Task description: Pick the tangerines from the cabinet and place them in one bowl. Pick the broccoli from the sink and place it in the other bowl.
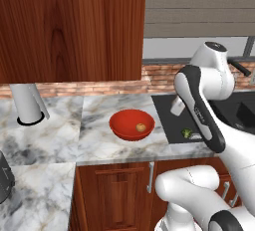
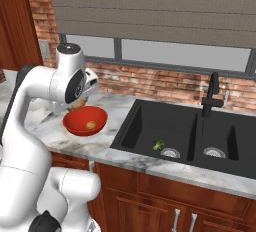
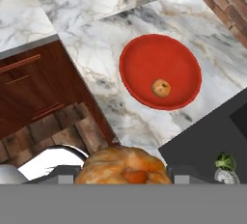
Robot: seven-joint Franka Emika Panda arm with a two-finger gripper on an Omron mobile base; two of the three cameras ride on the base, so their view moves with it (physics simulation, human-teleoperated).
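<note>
**Second tangerine carried high, bowl off to one side**

Pincer (image 3: 126,179) is clenched on a tangerine (image 3: 123,167), which bulges large and orange between the finger tips at the bottom of the hand view. In the right base view the fruit peeks out under the white wrist, just above the rim of the red bowl (image 2: 75,126).

The other tangerine (image 3: 161,88) already lies in that bowl on the marble counter (image 3: 96,49). From the hand camera the bowl sits ahead of the grip rather than straight beneath it, so letting go too soon would likely drop the fruit onto the counter, where it could roll off the edge or into the black sink (image 2: 145,121). A drop from height may also bounce out of the shallow bowl.

Broccoli (image 2: 159,145) waits in the sink by the drain, untouched.
</note>
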